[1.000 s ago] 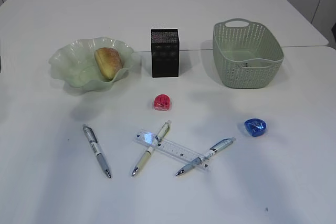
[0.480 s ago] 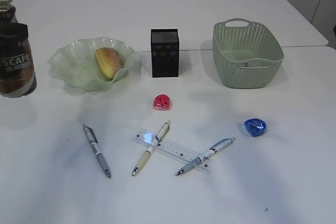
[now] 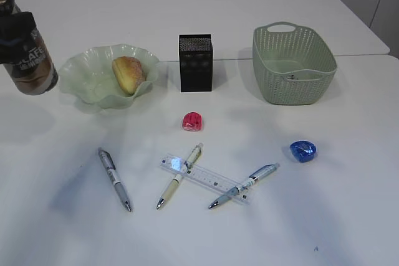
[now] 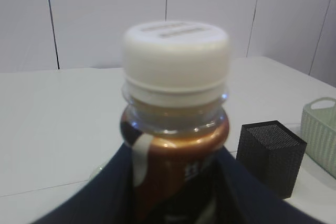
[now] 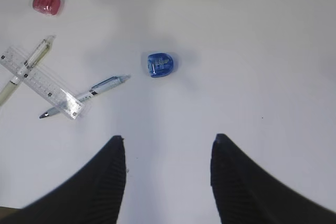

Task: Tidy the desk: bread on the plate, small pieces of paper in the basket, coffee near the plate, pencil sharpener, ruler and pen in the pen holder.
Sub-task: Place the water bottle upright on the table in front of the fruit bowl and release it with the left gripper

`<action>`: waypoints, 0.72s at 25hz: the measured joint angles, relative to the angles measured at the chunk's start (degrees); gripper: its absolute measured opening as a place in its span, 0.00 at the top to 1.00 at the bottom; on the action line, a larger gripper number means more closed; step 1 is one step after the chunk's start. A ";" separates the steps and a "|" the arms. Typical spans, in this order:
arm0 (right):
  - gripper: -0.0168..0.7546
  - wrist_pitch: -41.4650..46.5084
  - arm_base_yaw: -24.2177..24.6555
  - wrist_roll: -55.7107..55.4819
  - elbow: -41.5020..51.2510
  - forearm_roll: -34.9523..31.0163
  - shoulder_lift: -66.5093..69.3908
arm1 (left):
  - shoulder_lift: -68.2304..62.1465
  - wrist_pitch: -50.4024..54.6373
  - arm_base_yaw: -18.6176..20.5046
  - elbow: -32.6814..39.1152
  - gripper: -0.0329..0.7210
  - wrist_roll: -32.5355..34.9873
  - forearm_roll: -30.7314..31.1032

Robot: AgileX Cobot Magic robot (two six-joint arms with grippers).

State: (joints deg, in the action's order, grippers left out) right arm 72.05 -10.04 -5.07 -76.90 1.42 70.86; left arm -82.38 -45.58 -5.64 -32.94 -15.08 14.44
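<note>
My left gripper [image 4: 176,151] is shut on the brown coffee bottle [image 4: 176,129] just under its white cap. The coffee [image 3: 26,54] hangs slightly tilted at the far left, just left of the pale green plate [image 3: 81,70], which holds the bread [image 3: 128,74]. The black pen holder [image 3: 196,62] and the green basket [image 3: 293,63] stand behind. A pink pencil sharpener [image 3: 192,121], a blue one [image 5: 159,64], the clear ruler [image 3: 206,177] and three pens [image 3: 115,179] [image 3: 179,176] [image 3: 244,186] lie in front. My right gripper [image 5: 168,140] hovers open above the desk near the blue sharpener. Small pieces of paper are out of view.
The white desk [image 3: 349,216] has bare surface at the front and at the right. The ruler crosses over two of the pens. A seam between two tabletops runs behind the basket.
The coffee bottle has come into the exterior view from the left edge, then shifted right toward the plate. Everything else on the desk is unmoved.
</note>
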 joint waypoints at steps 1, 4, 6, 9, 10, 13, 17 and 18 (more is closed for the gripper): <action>0.43 0.00 0.00 0.00 0.00 0.00 0.00 | -1.08 -2.10 0.00 0.29 0.64 0.38 -0.53; 0.43 0.00 0.00 0.00 0.00 0.00 0.00 | -4.71 -7.54 0.00 1.02 0.64 2.58 -2.29; 0.43 0.00 0.00 0.22 0.00 0.00 0.00 | -7.95 -11.18 0.00 1.04 0.64 3.71 -3.46; 0.43 0.00 0.00 0.29 0.00 0.00 0.00 | -13.29 -15.92 0.00 1.04 0.64 4.69 -4.89; 0.43 0.00 0.00 0.35 0.00 0.00 0.00 | -15.28 -16.75 0.00 1.04 0.64 4.96 -5.23; 0.43 0.00 0.00 0.43 0.00 0.26 0.00 | -20.22 -16.91 0.00 1.04 0.64 5.29 -6.36; 0.43 0.00 0.00 0.56 0.00 0.66 0.00 | -23.58 -16.79 0.00 0.94 0.64 5.29 -7.00; 0.43 0.00 0.00 0.56 0.00 0.90 0.00 | -24.19 -16.90 0.00 0.69 0.64 5.29 -7.06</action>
State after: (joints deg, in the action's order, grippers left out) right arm 72.05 -10.04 -4.51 -76.90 2.31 70.86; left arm -106.57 -62.49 -5.64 -32.25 -9.80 7.37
